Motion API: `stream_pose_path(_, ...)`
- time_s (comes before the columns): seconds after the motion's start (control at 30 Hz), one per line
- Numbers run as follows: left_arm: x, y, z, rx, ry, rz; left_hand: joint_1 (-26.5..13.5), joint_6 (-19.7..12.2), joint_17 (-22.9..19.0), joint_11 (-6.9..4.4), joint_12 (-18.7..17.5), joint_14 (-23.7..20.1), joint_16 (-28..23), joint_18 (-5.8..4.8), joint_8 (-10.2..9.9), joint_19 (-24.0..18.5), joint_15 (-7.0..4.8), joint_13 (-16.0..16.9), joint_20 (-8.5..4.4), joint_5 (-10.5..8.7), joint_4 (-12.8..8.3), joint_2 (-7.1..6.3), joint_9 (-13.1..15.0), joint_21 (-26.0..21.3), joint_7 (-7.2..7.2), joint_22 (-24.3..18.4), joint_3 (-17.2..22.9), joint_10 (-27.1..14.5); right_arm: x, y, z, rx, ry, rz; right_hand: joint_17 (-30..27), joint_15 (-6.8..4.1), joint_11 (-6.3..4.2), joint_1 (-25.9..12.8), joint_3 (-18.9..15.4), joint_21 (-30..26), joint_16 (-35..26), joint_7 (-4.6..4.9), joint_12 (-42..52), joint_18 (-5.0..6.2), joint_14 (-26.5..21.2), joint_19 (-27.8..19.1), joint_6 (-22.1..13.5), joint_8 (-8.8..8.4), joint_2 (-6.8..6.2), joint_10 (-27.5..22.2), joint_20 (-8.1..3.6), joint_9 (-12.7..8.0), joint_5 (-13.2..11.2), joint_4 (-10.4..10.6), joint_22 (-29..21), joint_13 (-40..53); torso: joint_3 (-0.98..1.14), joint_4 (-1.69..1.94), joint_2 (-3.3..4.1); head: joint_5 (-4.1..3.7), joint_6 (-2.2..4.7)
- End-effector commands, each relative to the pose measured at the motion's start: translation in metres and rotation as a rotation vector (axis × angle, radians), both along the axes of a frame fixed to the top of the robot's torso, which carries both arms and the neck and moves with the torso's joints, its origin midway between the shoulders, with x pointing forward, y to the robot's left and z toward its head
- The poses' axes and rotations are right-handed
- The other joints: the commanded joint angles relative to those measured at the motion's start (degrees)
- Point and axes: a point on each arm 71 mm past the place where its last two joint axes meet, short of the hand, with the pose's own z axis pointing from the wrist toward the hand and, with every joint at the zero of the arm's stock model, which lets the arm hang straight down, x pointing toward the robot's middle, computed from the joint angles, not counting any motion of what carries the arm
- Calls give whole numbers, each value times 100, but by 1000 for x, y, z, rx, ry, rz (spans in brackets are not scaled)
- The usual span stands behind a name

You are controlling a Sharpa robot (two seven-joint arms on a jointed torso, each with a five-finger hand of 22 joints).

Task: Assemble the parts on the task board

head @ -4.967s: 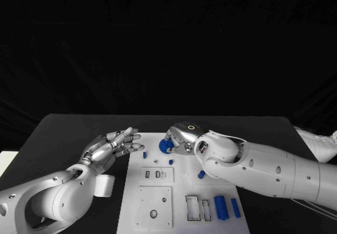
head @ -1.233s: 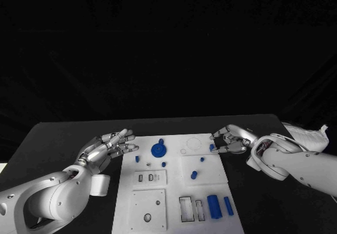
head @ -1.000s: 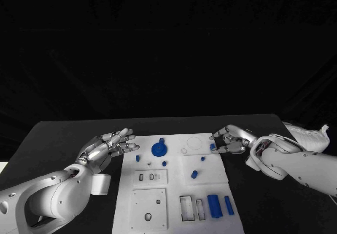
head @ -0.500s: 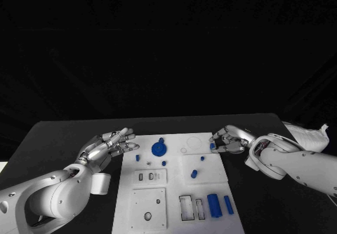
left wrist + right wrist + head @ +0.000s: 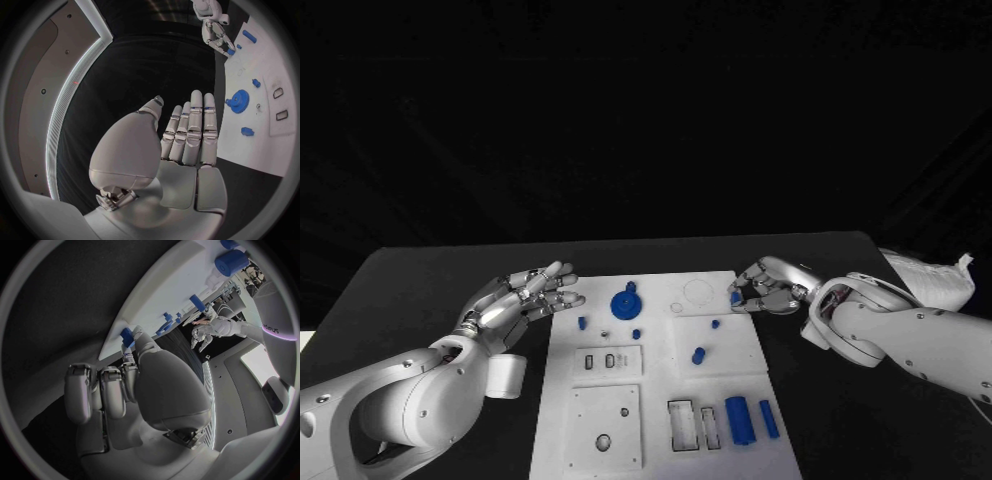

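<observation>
The right hand sits at the far right edge of the task board, fingers curled around a small blue part. To do this well, I'd close firmly before lifting, then carry it upright toward its seat. Whether the part is truly pinched I cannot tell; the fingers hide it. The left hand hovers left of the board, fingers straight together, holding nothing.

White task board on black table; blue gear, blue pegs, small blue part; silver hands, white arms.
</observation>
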Motion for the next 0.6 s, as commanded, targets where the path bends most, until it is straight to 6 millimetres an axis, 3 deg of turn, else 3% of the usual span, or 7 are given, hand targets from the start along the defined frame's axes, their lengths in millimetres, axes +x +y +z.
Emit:
stream_pose_path(0.03, 0, -2, 1, -12, -9, -9, 12, -21, 10, 1, -34, 5, -39, 26, -30, -1, 29, -1, 37, -32, -28, 58, -3, -38, 23, -5, -3, -19, 0, 1, -2, -11, 14, 17, 1310, -53, -89, 6, 56, 25, 42, -17, 1, -111, 552, 84, 78, 33, 80, 106, -48, 9, -32, -5, 136, 356, 0, 2, 0, 4, -10)
stream_pose_path(0.6, 0, -1, 1, -11, -9, -8, 12, -21, 10, 1, -34, 5, -39, 26, -30, -1, 29, -1, 37, -32, -28, 58, -3, -38, 23, -5, -3, -19, 0, 3, -2, -38, 8, 17, 1349, -98, -143, 2, 157, 51, 60, -81, 17, -120, 561, 105, 244, 89, 123, 119, -86, 25, -37, -46, 187, 369, 0, -1, -4, 5, -23)
